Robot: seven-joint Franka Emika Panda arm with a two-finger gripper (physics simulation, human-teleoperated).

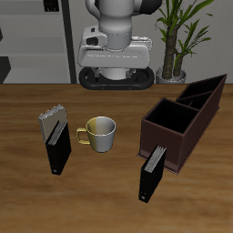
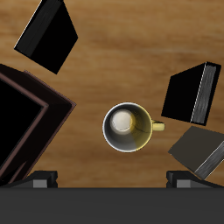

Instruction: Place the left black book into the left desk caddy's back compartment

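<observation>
Left black book (image 1: 153,173): stands upright on the table (image 1: 109,196), just beside the front corner of the left desk caddy (image 1: 169,135) and nearer the table's front edge; a grey strip runs along its upper edge. It is outside the caddy.

Containers:
- Mug (image 1: 100,134): pale yellow, upright, with its handle towards the speckled book. The wrist view shows a light interior (image 2: 124,124).
- Left desk caddy: dark brown, set at an angle. The low square section is nearer, and the back compartment (image 1: 202,94) with slanted walls is farther back. The interiors show only black.

Hard to make out:
- The caddy (image 2: 26,122) is cut off by the wrist view's edge.

Others:
- Speckled-top black book (image 1: 56,141): upright, near the mug.
- Potted plant (image 1: 177,36): stands behind the table.

Gripper (image 2: 114,182): fingers spread wide, nothing between them, above the mug.
</observation>
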